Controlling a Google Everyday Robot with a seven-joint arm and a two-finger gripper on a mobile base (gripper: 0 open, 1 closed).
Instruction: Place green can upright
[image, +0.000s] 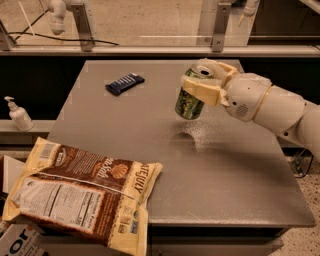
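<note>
The green can (189, 102) has pale and dark swirly markings and a silver pull-tab lid. It hangs above the middle of the grey table (235, 170), tilted, with its top leaning right toward the arm. My gripper (202, 80) comes in from the right on a white arm (270, 107). Its cream fingers (200, 90) are shut around the can's upper part. The can's bottom rim is off the tabletop, with its shadow below it.
A dark blue snack bar (124, 83) lies at the table's back left. A large brown and cream chip bag (85, 192) overhangs the front left corner. A white pump bottle (19, 115) stands on a ledge at left. A glass railing runs behind the table.
</note>
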